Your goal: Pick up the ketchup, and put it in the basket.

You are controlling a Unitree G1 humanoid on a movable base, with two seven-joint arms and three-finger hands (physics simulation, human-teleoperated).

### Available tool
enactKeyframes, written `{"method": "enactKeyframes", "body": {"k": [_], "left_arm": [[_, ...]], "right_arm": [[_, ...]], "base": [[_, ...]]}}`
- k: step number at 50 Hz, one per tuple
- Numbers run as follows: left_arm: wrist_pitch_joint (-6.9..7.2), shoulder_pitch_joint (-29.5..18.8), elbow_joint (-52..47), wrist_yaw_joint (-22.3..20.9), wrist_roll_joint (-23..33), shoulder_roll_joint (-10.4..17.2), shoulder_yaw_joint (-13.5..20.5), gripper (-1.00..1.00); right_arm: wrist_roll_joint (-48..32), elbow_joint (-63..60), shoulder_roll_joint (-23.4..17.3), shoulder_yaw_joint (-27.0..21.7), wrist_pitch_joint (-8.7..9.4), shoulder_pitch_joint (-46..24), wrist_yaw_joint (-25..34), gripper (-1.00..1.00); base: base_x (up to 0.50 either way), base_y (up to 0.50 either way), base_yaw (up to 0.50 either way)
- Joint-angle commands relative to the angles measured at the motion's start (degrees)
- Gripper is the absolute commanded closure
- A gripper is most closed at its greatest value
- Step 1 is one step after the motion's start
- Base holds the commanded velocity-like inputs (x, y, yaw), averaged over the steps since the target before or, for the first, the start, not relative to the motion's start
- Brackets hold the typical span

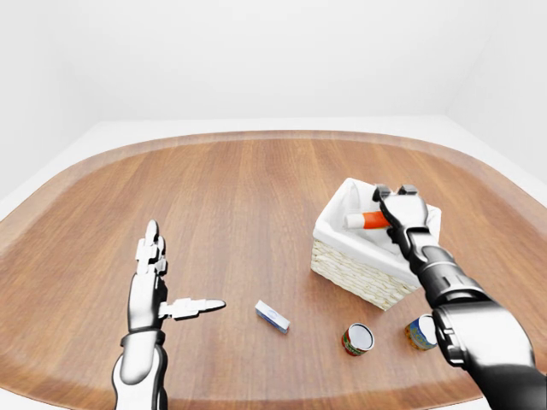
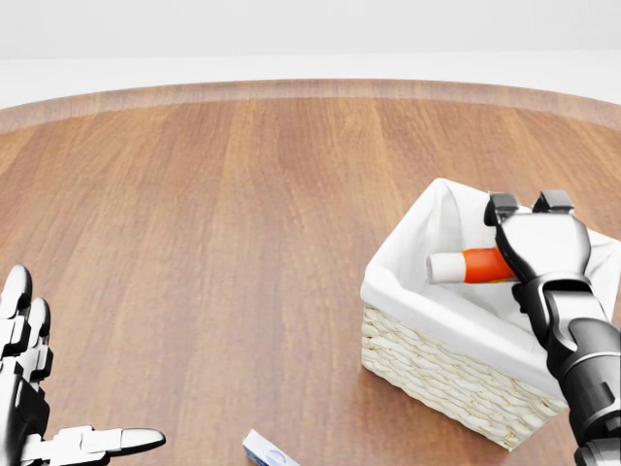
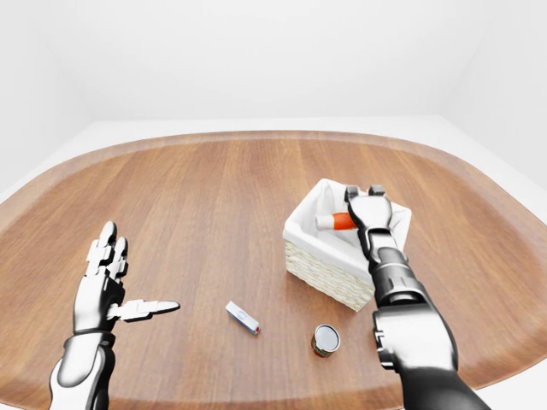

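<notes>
My right hand is over the basket, and the ketchup is inside it.

The fingers (image 2: 555, 203) of my right hand (image 2: 539, 241) are curled over the red and white ketchup (image 2: 470, 265), but I cannot tell if they squeeze it or only touch it. The ketchup is a smooth tube lying on its side inside the basket (image 2: 437, 374). The basket is a box shape, made of bumpy woven straw with soft white cloth inside. My left hand (image 1: 154, 278) is open flat, with fingers up and thumb out, holding nothing, well apart from the basket. Near the bottom of the left-eye view lie a small white box (image 1: 272, 315) and two round cans (image 1: 358, 338) (image 1: 420, 333). They all sit on a big rectangular wooden table (image 1: 239, 196), shiny brown with long stripes. The room around is plain white.
</notes>
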Motion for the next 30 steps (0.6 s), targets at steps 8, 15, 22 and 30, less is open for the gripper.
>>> {"method": "enactKeyframes", "body": {"k": [8, 15, 22, 30], "left_arm": [[0.0, 0.07, 0.1, 0.05, 0.25, -0.1, -0.18, -1.0], [0.0, -0.01, 0.41, 0.17, 0.37, -0.05, -0.34, -1.0], [0.0, 0.14, 0.32, 0.27, 0.62, -0.06, -0.74, -1.0], [0.0, 0.25, 0.03, 0.13, 0.53, -0.09, -0.64, -1.0]], "right_arm": [[1.82, -0.42, -0.29, -0.93, 0.0, -0.78, -1.58, -1.0], [1.71, -1.69, -0.96, -0.97, 0.0, -1.53, -1.15, -1.0], [3.65, -7.86, -2.98, -3.04, 0.0, -4.1, 3.25, -1.0], [5.23, -16.65, -4.77, -5.66, 0.0, -4.65, 9.1, -1.0]], "base": [[0.0, 0.0, 0.0], [0.0, 0.0, 0.0], [0.0, 0.0, 0.0], [0.0, 0.0, 0.0]]}}
